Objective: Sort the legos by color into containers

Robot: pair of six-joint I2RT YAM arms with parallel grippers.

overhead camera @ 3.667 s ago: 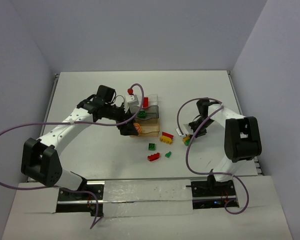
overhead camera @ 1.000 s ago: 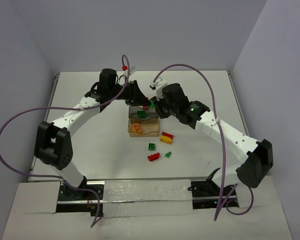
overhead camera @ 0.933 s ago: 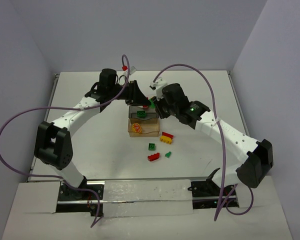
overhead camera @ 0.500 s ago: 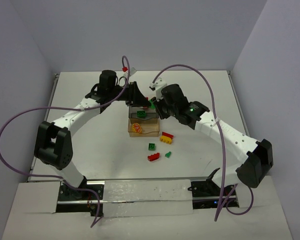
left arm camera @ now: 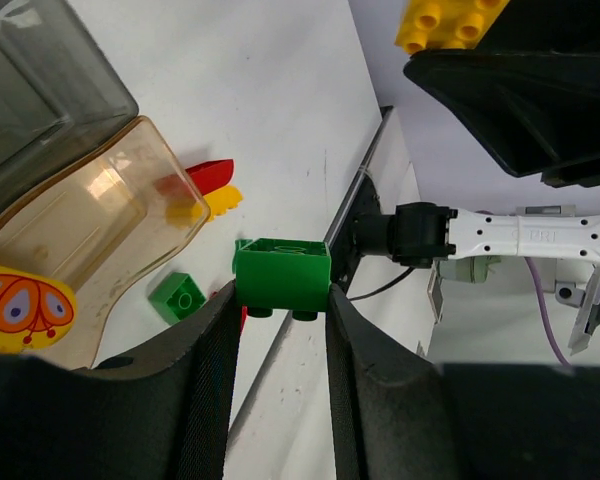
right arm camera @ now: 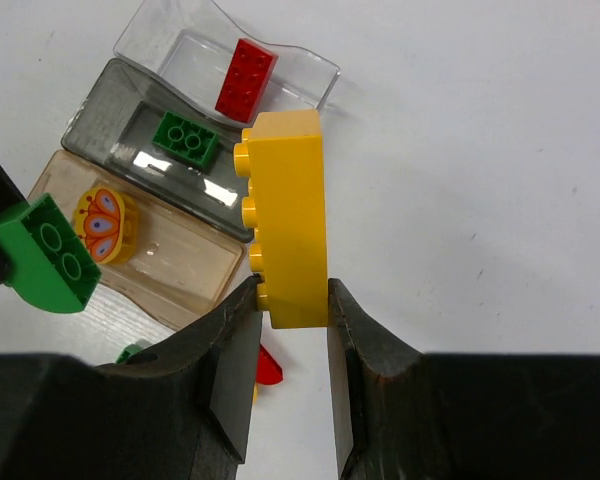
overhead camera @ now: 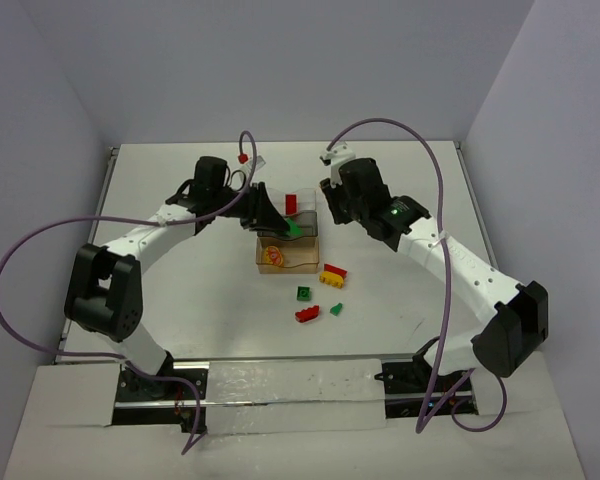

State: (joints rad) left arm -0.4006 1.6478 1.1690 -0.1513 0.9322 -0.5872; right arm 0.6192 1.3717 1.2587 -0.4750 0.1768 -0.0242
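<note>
My left gripper (left arm camera: 280, 296) is shut on a green lego (left arm camera: 282, 277), held in the air over the grey container (overhead camera: 298, 232). My right gripper (right arm camera: 288, 290) is shut on a long yellow lego (right arm camera: 288, 220), raised to the right of the containers. The clear container (right arm camera: 310, 75) holds a red lego (right arm camera: 245, 78). A green lego (right arm camera: 185, 138) lies in the grey one (right arm camera: 100, 120). In the amber container (right arm camera: 180, 265) lies a yellow piece with a butterfly print (right arm camera: 100, 225).
Loose legos lie on the table in front of the trays: a red-and-yellow stack (overhead camera: 332, 274), a green brick (overhead camera: 304, 293), a red brick (overhead camera: 307, 314) and a tiny green one (overhead camera: 336, 309). The two arms reach in from both sides of the trays.
The two grippers, close together over the trays a second ago, have drawn apart. The left now carries the green lego over the grey container; the right has pulled back right with the yellow one.
</note>
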